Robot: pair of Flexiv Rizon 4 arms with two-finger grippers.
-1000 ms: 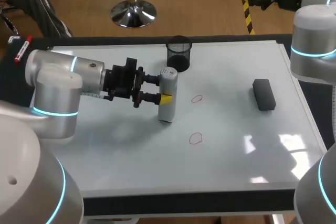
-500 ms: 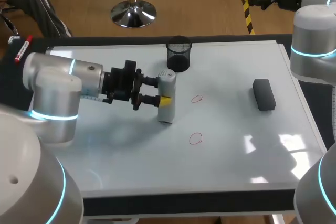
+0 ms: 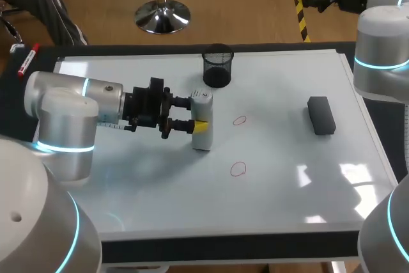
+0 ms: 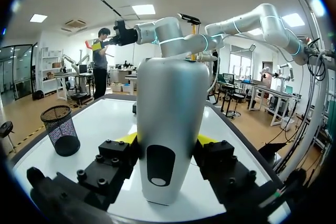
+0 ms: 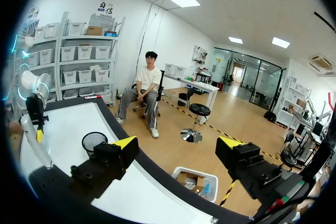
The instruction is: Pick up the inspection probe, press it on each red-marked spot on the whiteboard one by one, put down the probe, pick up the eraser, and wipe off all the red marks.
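Observation:
The probe (image 3: pixel 202 126), a pale grey cylinder with a dark oval window, stands upright on the whiteboard (image 3: pixel 160 202) left of centre. My left gripper (image 3: pixel 195 112) comes in from the left and is shut on it. The left wrist view shows the probe (image 4: pixel 170 129) filling the gap of the left gripper (image 4: pixel 167 142), with a yellow tip against each flank. Two red rings, one (image 3: pixel 239 120) and another (image 3: pixel 238 169), lie to the probe's right. The dark eraser (image 3: pixel 321 115) lies at the board's right. My right gripper (image 5: pixel 177 145) hangs open and empty beyond the far right corner.
A black mesh cup (image 3: pixel 217 65) stands at the board's far edge, just behind the probe; it is also in the left wrist view as the cup (image 4: pixel 60 129). A red-capped marker (image 3: pixel 27 60) lies off the board's far left corner.
My left arm has drawn back slightly to the left, taking the probe a little with it. The right arm has kept still.

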